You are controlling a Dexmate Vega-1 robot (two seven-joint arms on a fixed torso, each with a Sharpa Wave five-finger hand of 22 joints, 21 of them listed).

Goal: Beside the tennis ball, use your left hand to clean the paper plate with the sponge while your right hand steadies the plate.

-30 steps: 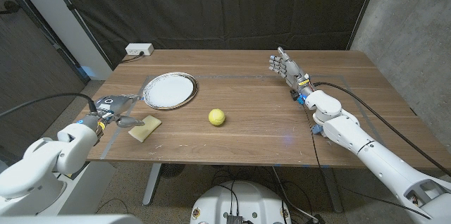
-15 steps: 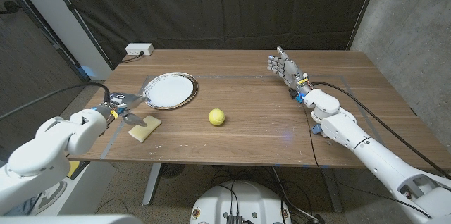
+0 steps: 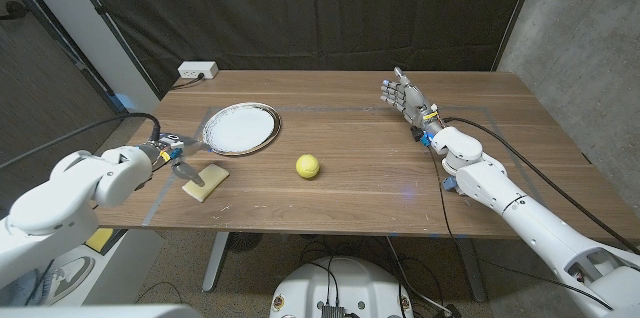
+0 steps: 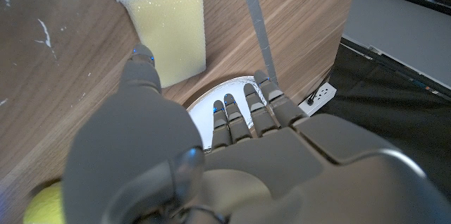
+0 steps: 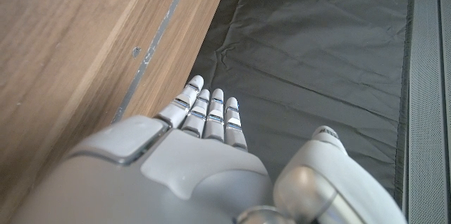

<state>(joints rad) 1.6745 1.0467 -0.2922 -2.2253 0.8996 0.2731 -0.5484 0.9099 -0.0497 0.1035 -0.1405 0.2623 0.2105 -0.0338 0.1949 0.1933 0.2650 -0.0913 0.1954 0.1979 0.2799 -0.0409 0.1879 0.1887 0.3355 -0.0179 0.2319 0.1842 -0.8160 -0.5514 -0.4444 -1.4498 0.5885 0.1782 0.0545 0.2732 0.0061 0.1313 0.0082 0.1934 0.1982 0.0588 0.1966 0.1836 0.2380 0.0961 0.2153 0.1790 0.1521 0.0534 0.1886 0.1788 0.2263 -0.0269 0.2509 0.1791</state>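
Observation:
A yellow sponge (image 3: 205,182) lies near the table's front left edge, and shows pale yellow (image 4: 173,30) in the left wrist view. My left hand (image 3: 178,154) hovers just above it with fingers apart and nothing in them; its thumb (image 4: 144,69) reaches over the sponge's end. The white paper plate (image 3: 241,127) sits behind the sponge; its rim (image 4: 211,104) peeks past my fingers. A yellow-green tennis ball (image 3: 307,166) lies right of the plate, mid-table. My right hand (image 3: 405,96) stands far right, fingers straight and together, holding nothing.
A white power strip (image 3: 198,71) sits at the table's back left corner. Grey tape lines (image 4: 257,30) mark the wood. A black curtain (image 5: 317,48) hangs behind the table. Cables run along both arms.
My left hand has turned a little over the sponge. The right hand, plate and ball have stayed in place.

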